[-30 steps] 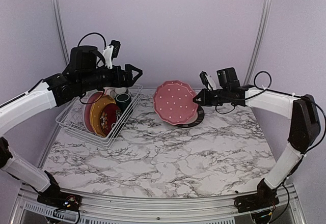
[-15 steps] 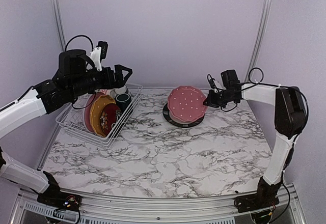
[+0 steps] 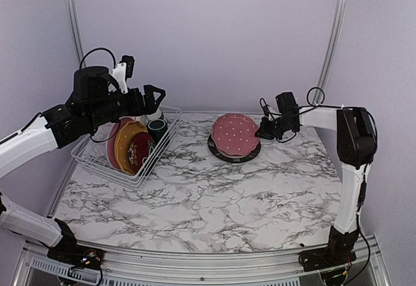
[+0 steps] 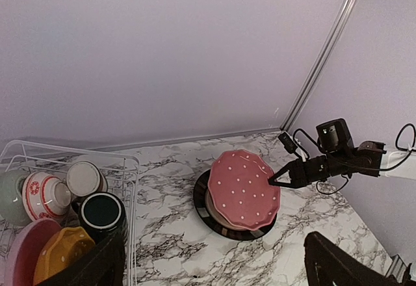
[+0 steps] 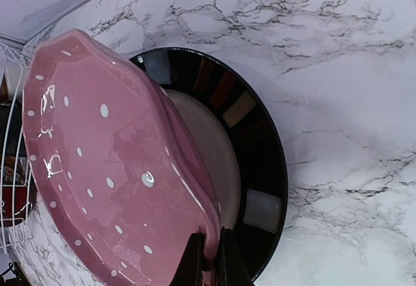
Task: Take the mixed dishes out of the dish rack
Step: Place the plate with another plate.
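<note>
A pink plate with white dots rests tilted on a black plate at the back of the table. My right gripper is shut on the pink plate's right rim. The white wire dish rack stands at the left. It holds an orange-yellow plate, a dark red floral plate, a dark teal mug, pale cups and a pale green bowl. My left gripper hangs open above the rack's back corner, holding nothing.
A second pink plate stands at the left end of the rack's row. The lilac back wall runs close behind the rack and the stacked plates. Marble tabletop stretches from the plates to the near edge.
My right gripper has swung the pink dotted plate from nearly upright down onto the black plate, moving back and right. The left arm has drawn slightly left.
</note>
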Tool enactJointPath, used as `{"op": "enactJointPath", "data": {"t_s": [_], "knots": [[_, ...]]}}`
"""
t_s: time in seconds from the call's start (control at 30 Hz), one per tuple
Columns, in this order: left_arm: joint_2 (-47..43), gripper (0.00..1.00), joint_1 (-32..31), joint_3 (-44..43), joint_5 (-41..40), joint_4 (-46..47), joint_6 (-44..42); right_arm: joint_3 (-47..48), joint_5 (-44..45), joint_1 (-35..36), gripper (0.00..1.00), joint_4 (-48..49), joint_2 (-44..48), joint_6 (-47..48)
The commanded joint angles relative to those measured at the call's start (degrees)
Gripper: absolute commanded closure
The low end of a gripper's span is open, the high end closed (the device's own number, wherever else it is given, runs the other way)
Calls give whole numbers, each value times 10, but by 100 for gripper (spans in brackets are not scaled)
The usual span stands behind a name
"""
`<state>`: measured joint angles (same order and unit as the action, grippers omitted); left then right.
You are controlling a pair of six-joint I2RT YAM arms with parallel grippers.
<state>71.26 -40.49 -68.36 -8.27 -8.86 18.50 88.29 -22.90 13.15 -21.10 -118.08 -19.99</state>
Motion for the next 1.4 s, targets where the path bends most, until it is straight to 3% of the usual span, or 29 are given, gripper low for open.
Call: {"op": "enactJointPath", "data": {"t_s": [0.0, 0.3, 0.53, 0.73, 1.2, 1.37], "knots": [[-15, 1, 1, 7, -21, -5, 3, 46, -39, -2, 100, 37, -6, -23], [-14, 1, 2, 11, -36, -6, 4, 45, -42, -2, 99, 39, -27, -26], [-4, 1, 2, 0, -61, -24, 10, 43, -38, -1, 90, 37, -39, -22], [-4, 1, 1, -4, -70, -25, 7, 42, -33, -2, 87, 37, -42, -18], [-6, 1, 10, -15, -104, -108, -23, 27, 8, -2, 33, 30, -14, 6], [-12, 1, 50, -9, -127, -163, -44, 13, 18, -2, 27, 29, 33, 32]]}}
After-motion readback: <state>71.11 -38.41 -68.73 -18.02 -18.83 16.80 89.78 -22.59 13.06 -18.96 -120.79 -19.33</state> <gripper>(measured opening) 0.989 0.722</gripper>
